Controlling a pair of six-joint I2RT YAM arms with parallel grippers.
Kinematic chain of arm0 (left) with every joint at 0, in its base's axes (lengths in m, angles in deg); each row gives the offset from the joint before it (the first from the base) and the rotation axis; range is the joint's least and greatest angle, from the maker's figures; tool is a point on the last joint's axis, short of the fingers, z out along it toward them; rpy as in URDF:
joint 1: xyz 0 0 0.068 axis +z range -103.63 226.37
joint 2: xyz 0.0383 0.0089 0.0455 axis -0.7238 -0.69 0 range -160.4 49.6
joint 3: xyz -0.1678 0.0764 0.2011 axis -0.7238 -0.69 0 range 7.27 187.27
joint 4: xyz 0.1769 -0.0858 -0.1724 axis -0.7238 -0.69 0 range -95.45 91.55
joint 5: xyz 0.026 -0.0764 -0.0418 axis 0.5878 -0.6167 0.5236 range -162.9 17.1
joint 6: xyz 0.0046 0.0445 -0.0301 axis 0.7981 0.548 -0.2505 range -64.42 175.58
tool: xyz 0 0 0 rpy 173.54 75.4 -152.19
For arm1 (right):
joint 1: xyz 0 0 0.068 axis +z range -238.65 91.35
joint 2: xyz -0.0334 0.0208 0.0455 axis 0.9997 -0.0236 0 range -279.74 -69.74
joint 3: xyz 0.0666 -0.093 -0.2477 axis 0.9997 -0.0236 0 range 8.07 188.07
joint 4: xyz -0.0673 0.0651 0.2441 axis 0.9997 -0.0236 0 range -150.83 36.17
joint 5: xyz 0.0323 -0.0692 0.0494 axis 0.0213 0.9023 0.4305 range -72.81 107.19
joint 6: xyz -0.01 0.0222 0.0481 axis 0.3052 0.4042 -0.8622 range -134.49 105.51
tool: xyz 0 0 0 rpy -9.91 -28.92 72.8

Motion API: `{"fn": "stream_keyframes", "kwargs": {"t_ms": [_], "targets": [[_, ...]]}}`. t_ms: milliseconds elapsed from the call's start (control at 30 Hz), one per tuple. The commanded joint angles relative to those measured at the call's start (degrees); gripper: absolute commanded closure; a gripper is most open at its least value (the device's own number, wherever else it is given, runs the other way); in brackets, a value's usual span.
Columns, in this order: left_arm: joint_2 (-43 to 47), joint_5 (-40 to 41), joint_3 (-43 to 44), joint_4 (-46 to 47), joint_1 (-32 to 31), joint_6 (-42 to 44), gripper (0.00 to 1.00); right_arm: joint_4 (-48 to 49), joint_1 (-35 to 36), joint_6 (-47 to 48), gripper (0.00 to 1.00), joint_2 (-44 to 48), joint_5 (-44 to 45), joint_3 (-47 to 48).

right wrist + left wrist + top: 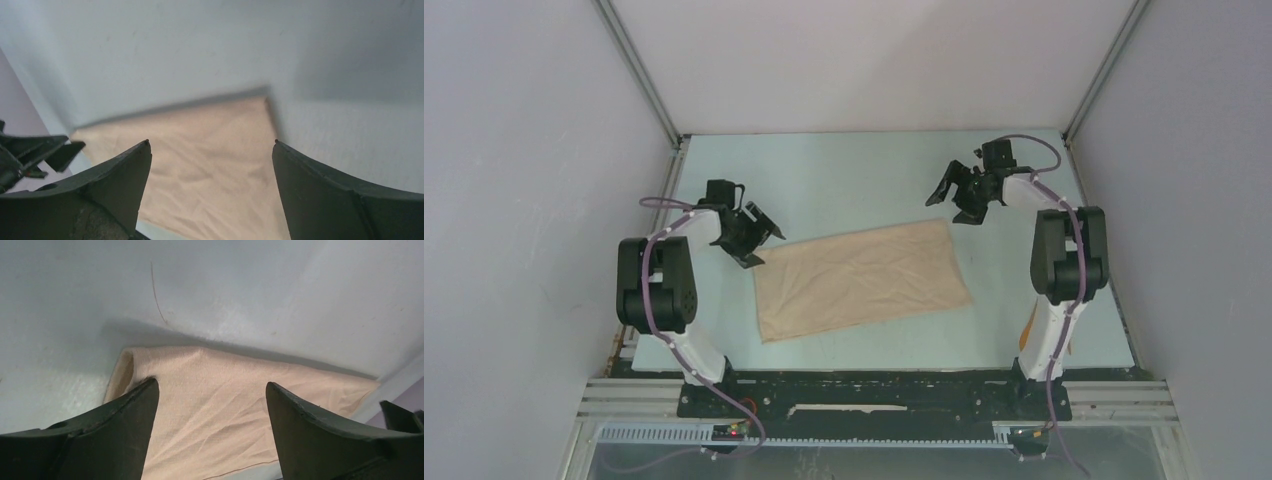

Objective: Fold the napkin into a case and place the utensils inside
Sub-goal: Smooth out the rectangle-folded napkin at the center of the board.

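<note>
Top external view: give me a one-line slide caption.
Beige napkin lies flat on the table between the open left gripper and open right gripper, neither holding it.

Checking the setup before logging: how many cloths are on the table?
1. The napkin lies flat on the table between the left gripper and right gripper, both open. Another beneath it would be hidden.

Nothing readable anywhere here, no labels, brands, numbers or signs on anything in the three views, just plain unmarked surfaces.
</note>
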Motion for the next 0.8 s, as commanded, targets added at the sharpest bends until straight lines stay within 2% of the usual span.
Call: {"fn": "stream_keyframes", "kwargs": {"t_ms": [0, 67, 167, 300, 433, 567, 667, 767], "targets": [[8.1, 1.1, 1.9, -2.9, -3.0, 5.4, 0.15, -5.6, 3.6, 3.9, 0.02, 13.8, 1.4, -3.8], [10.6, -0.6, 0.3, -2.0, -4.1, 6.3, 0.14, -0.6, 4.9, 1.7, 0.02, 17.3, -2.9, -11.0], [11.5, -2.4, -3.9, 0.1, -4.5, 6.2, 0.14, 7.5, 6.1, -1.3, 0.02, 17.7, -8.3, -19.8], [9.2, -2.9, -7.1, 0.5, -4.6, 7.1, 0.14, 11.0, 4.4, 0.0, 0.02, 15.4, -8.4, -24.9], [7.8, 0.5, -8.4, -0.3, -4.2, 8.5, 0.14, 6.3, 1.2, 3.7, 0.03, 13.5, -0.8, -25.5], [8.7, 5.7, -6.5, -3.0, -4.8, 10.4, 0.14, 1.9, -0.3, 5.2, 0.03, 18.6, 9.6, -26.5], [13.5, 10.7, -4.7, -6.7, -7.0, 12.9, 0.15, 0.0, 0.7, 5.3, 0.03, 23.9, 11.9, -26.6], [21.5, 13.5, -5.2, -8.6, -10.8, 13.0, 0.15, -0.3, 2.7, 5.5, 0.02, 28.3, 9.1, -26.8]]}}
